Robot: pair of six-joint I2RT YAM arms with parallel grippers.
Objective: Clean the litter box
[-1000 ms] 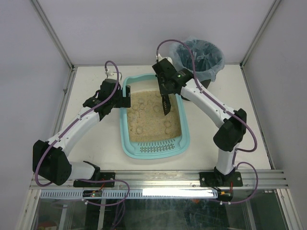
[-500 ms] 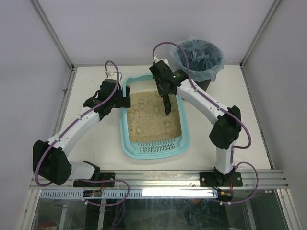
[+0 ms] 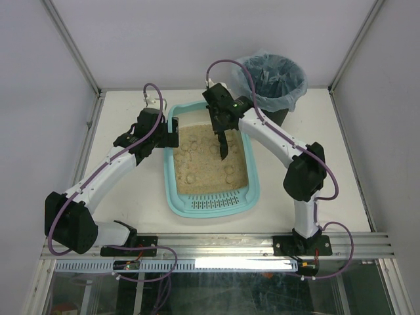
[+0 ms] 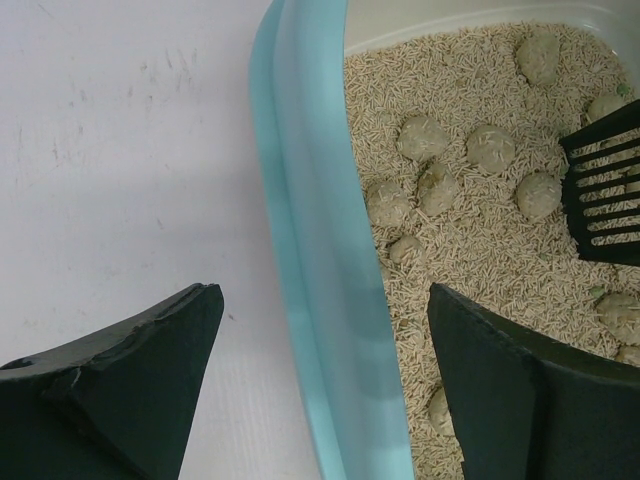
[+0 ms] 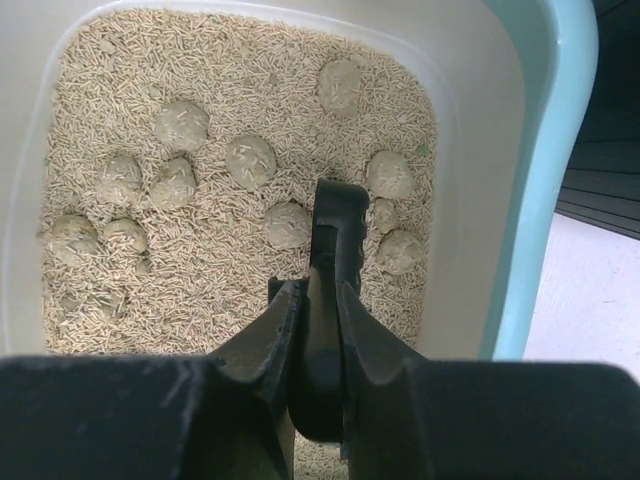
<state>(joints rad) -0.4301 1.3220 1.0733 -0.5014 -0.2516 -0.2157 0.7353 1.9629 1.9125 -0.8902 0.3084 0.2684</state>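
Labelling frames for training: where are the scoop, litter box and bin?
scoop [image 4: 605, 185], left wrist view, on its slotted blade.
litter box [image 3: 211, 205], top external view, on its slotted strip.
bin [image 3: 295, 94], top external view, on its bag-lined rim.

No readable text, labels, brands or numbers on anything.

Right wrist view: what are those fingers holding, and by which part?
The black scoop, clamped by its handle; the left gripper holds nothing.

Blk round bin [image 3: 302, 80] w/ bluish bag liner, blk slotted scoop [image 4: 605, 190], white table [image 3: 328, 118]
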